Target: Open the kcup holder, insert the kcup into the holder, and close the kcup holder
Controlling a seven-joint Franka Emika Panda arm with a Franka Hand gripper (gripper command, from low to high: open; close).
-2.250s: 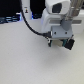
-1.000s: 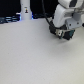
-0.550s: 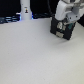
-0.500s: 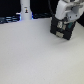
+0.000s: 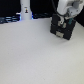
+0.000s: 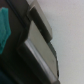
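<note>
Claw [image 5: 62, 21] is parked right at the top of the holder [image 5: 61, 28], over on the exterior view's right near the back of the surface [image 5: 35, 55]. Honestly can't tell if it's spread or pinched, the picture is way too blurry and the arm's white body [image 5: 67, 7] covers most of it. Can't see it gripping anything either.

Holder is a black boxy thing sitting on the pale surface, with a couple of lighter patches on its front that look like the drawer handles, one above the other.

Wrist view is super close up: two light slab-like pieces [image 6: 42, 42] stacked at a slant against dark casing, pale surface behind them. There's a teal-green patch [image 6: 4, 29] at the edge of that view, could be the kcup's top but I can't say for sure.

Back on the exterior view's left there's a tall white post [image 5: 25, 11] with a dark mark, well apart from the holder.
</note>
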